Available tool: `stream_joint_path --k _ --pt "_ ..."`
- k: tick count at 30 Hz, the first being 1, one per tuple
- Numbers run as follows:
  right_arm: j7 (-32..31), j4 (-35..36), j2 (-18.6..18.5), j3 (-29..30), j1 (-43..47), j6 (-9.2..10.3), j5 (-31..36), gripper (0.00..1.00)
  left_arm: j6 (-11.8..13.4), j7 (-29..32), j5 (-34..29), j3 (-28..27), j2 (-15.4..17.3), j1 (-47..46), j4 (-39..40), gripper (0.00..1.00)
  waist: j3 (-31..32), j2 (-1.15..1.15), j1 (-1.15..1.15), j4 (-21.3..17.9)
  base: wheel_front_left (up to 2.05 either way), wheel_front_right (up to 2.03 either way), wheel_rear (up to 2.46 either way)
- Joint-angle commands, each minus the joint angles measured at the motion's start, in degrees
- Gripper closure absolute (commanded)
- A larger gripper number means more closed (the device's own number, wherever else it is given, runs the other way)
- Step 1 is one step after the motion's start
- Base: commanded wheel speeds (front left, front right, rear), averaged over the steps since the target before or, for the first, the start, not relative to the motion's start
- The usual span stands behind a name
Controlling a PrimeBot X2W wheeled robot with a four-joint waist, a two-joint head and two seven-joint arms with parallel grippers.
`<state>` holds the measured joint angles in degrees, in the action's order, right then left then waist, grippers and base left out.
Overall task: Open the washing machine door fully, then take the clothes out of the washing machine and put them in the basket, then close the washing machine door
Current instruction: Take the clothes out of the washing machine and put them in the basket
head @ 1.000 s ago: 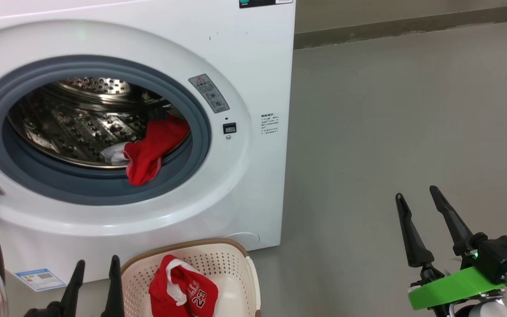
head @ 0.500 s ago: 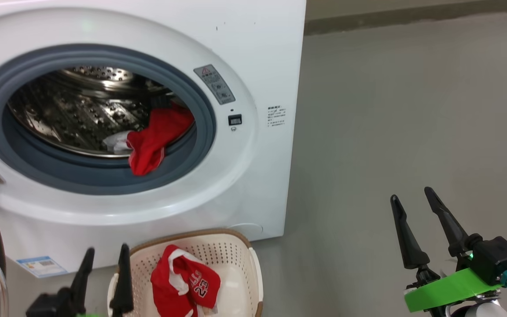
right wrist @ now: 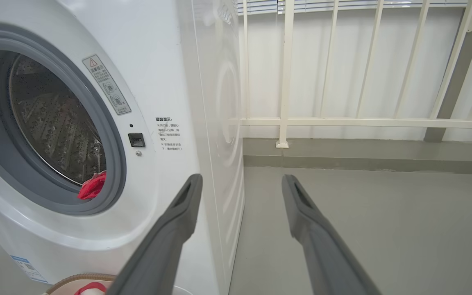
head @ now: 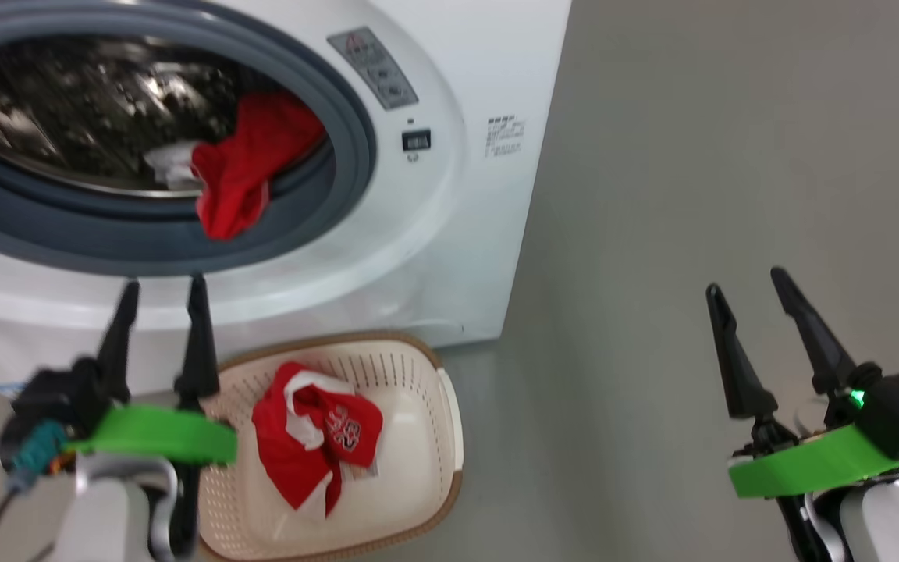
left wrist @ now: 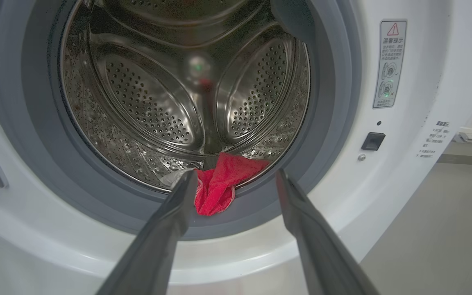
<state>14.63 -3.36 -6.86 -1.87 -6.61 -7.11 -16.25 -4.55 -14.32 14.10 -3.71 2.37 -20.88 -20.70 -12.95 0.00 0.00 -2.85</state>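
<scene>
Head view: looks down on the washing machine (head: pixel 457 78), with the basket (head: pixel 395 341) on the floor (head: pixel 691 156) just in front of its lower right corner and both arms in frame.
Left wrist view: looks straight into the perforated steel drum (left wrist: pixel 150 94) (holes and paddles are sharp here, blurred from the head).
Right wrist view: takes in the machine's right side panel and, beyond it, a cream railing (right wrist: pixel 287 82) on a low kerb.
Red garment (head: pixel 239 172): lies at the lower right of the machine's mouth, draped outward over the grey rubber ring (head: pixel 344 148). Its long axis runs from inside the drum down over the lip.
Red jersey (head: pixel 309 445): crumpled in the basket's left half, printed side up.
Open room: the machine's mouth is unobstructed, and the floor to the machine's right is bare up to the kerb.
Left end effector (head: pixel 165 282): fingers spread wide, holding nothing, just in front of the machine below its mouth, pointing at the red garment.
Right end effector (head: pixel 744 281): fingers spread wide and empty, well to the machine's right over the floor.
</scene>
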Motion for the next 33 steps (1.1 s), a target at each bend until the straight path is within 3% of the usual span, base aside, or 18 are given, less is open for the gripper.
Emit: stream_joint_path --k 1,16,33 --pt "0.37 1.82 -0.64 -0.88 -1.89 -0.37 -0.36 0.0 -0.32 -0.68 -0.42 -2.05 1.46 -2.35 0.83 0.0 -5.28 0.0 0.0 0.12 0.0 0.0 0.0" --pt "0.37 3.25 -1.12 -2.02 -9.08 -0.37 -0.2 0.0 -1.96 -0.68 -1.7 -4.19 4.38 -23.54 -9.07 0.0 -18.08 0.0 0.0 -0.47 0.0 0.0 0.0" --pt "0.37 3.28 -1.1 -3.14 -11.7 -0.37 -0.34 0.0 -2.59 0.84 -3.95 -0.24 7.01 -38.88 -28.53 0.0 -22.11 0.0 0.0 -1.77 0.0 0.0 0.0"
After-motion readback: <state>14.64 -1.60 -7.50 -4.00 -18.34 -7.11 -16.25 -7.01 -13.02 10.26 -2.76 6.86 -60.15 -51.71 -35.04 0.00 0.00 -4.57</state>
